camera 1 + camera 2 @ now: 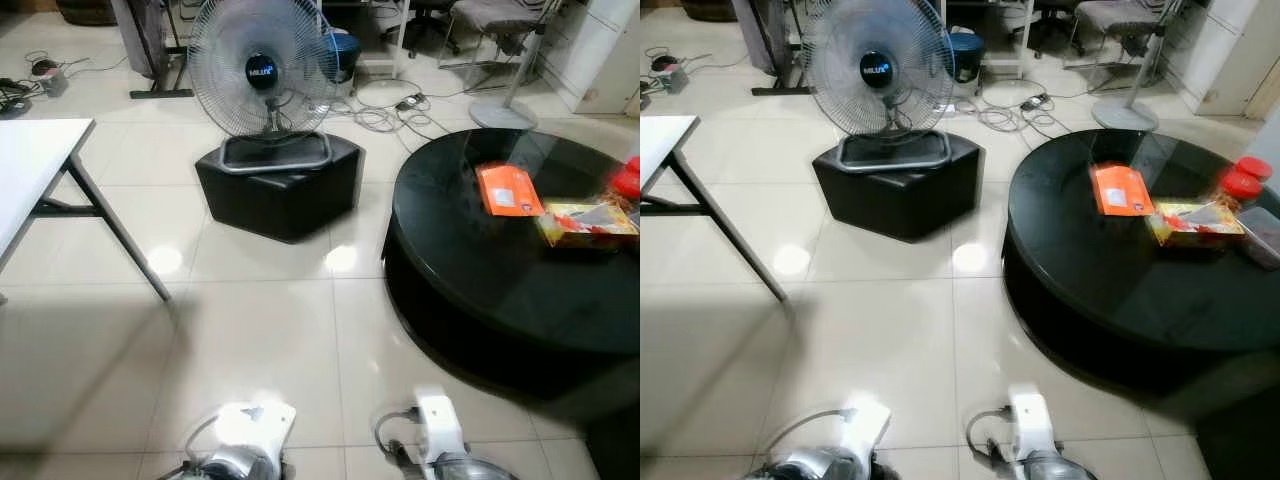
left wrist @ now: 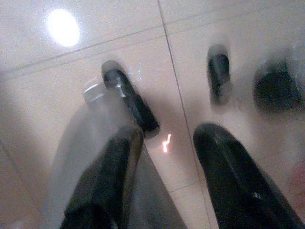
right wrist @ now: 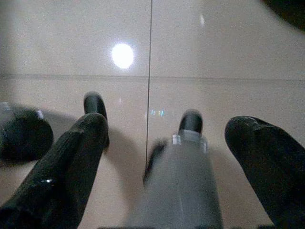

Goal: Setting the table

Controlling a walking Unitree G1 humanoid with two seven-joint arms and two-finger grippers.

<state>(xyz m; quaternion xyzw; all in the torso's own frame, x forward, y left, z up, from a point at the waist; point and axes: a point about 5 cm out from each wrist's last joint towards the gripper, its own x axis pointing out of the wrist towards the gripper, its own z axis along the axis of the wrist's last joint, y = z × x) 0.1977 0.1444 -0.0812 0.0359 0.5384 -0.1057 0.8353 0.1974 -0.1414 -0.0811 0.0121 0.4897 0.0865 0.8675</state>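
Note:
A low round black table (image 1: 470, 280) stands to my right. On its far side lie an orange packet (image 1: 508, 190), a yellow snack box (image 1: 586, 223) and two red-lidded jars (image 1: 1243, 181). Both arms (image 1: 250, 430) hang low at the bottom edge of the head views, well short of the table. The left gripper (image 2: 169, 136) is open over glossy floor tiles, with nothing between its fingers. Also open and holding nothing, the right gripper (image 3: 169, 121) points down at the tiles.
A standing fan (image 1: 262, 72) rests on a black hexagonal stool (image 1: 280, 185) ahead. A white folding table (image 1: 30, 170) stands at the left, its leg angled over the floor. Cables (image 1: 385, 115) and a round stand base (image 1: 503, 115) lie beyond. A clear container (image 1: 1265, 235) sits at the table's right edge.

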